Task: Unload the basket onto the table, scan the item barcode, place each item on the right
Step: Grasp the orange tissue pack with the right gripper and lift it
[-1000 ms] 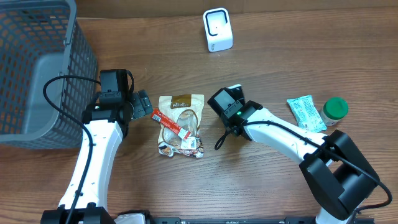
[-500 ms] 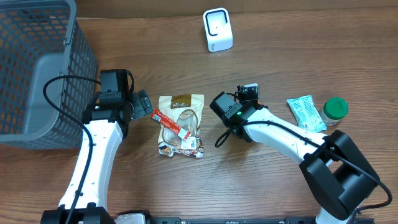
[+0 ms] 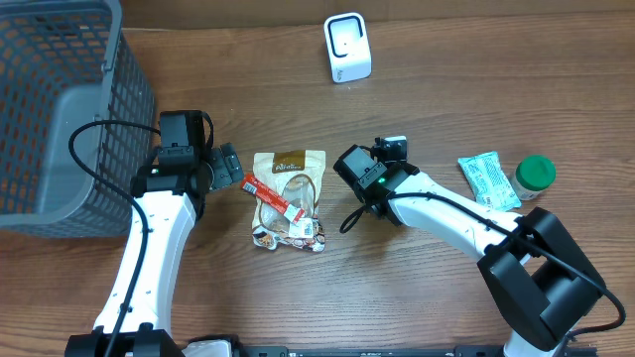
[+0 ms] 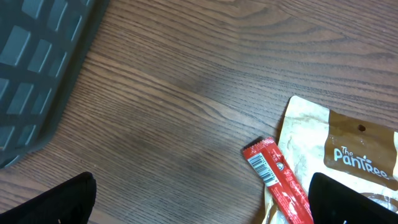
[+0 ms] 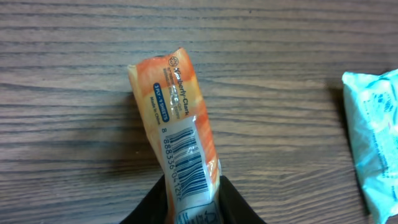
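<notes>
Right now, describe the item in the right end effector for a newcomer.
From the white scanner at the far edge, look nearer to the right end effector. It pinches a slim orange packet, barcode showing; the neighbouring packet is teal.

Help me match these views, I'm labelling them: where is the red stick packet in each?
Overhead: the red stick packet lies diagonally across the brown pouch, left of centre.
Left wrist: lower right, barcode end poking off the pouch's left edge.
Right wrist: not in it; the orange packet fills it.
Shared landmark: the brown pouch, in overhead and left wrist only.
</notes>
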